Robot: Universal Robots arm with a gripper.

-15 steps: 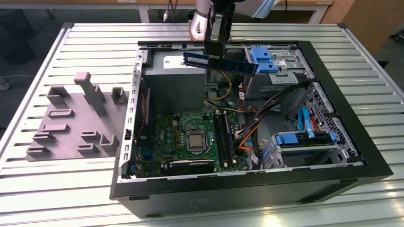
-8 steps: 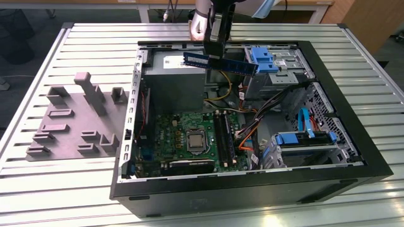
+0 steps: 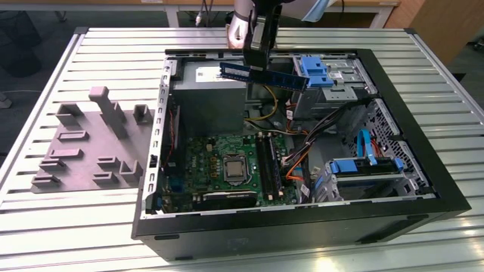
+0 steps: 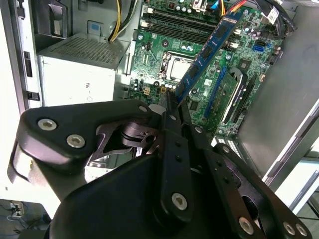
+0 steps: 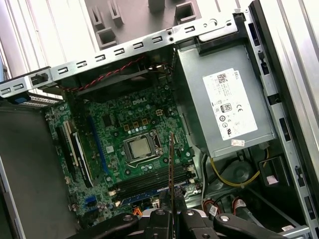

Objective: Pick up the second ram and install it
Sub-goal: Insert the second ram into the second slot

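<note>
gripper [image 3: 255, 66] hangs high over the open case [image 3: 442, 192], well above the motherboard [image 3: 203, 154] lying flat in the case floor. jaws clenched on the second ram [image 3: 274, 77], pinching it near its middle; the stick juts out free on both sides, long edge close to level with a slight tilt.

second wrist view: fingers [image 4: 168, 110] clamp the middle of the second ram [image 4: 207, 54], which runs out away from the gripper [image 4: 173, 105] with the motherboard [image 4: 259, 64] far below it, no contact.

first wrist view: second ram [image 5: 171, 164] seen edge-on as a thin strip rising from the gripper [image 5: 172, 215]. along this sightline it lies over the motherboard [image 5: 124, 114] between the processor socket [image 5: 140, 149] and the power supply [image 5: 224, 109], crossing the long black memory slots [image 5: 149, 181].

memory slots [image 3: 266, 164] sit beside the processor socket [image 3: 235, 169] on the motherboard. whether any slot is filled, cannot tell.

grey power supply [image 3: 208, 107] touches the motherboard's far edge. blue brackets [image 3: 314, 71] stand well apart from the motherboard on its slot side. grey fixture plate [image 3: 83, 141] lies outside the case on the slatted table [image 3: 113, 45], on the motherboard's opposite side.
</note>
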